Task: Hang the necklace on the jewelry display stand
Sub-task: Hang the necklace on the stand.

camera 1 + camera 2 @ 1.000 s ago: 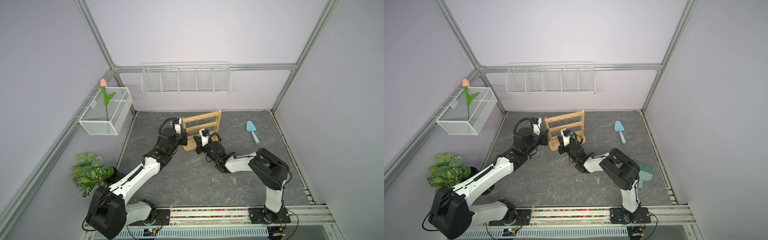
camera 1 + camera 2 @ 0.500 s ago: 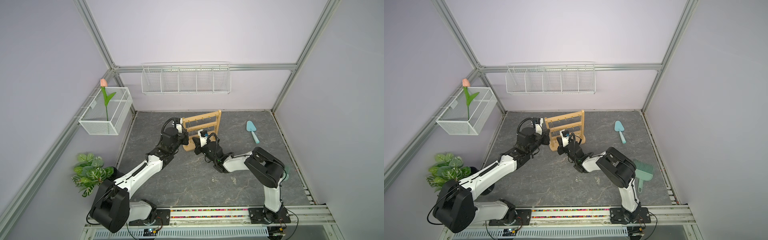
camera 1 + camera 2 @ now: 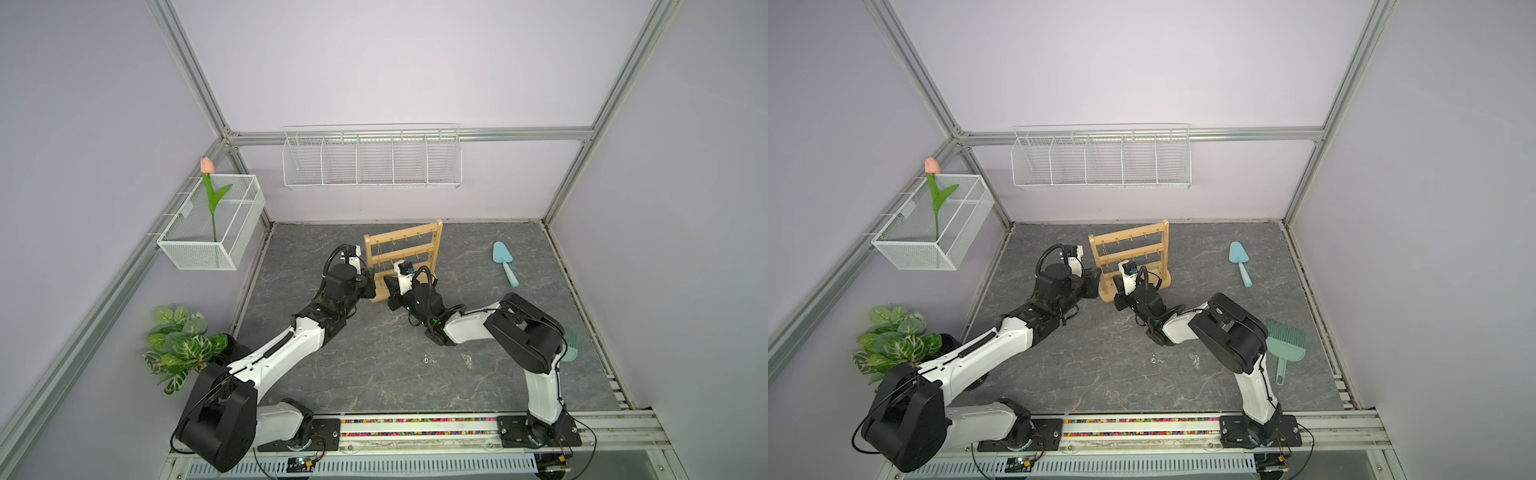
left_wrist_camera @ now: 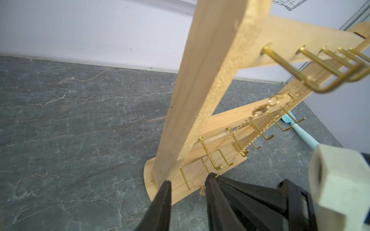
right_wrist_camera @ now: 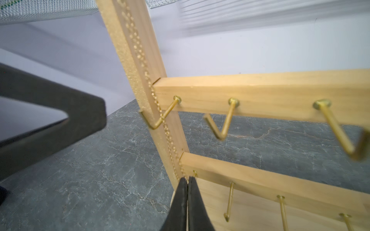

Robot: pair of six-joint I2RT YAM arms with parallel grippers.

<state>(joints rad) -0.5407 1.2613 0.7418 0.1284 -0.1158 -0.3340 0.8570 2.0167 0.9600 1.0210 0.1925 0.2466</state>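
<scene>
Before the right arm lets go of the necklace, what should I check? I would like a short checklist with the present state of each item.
1. Right jaws shut on the necklace: ok.
2. Left jaws open: ok.
3. Left jaws free of the necklace: cannot tell; it runs right past one fingertip.
4. Necklace hung on the stand: cannot tell.
5. Stand upright, base flat on the table: ok.

Bright even light, near hooks [image 4: 328,80] blurred
</scene>
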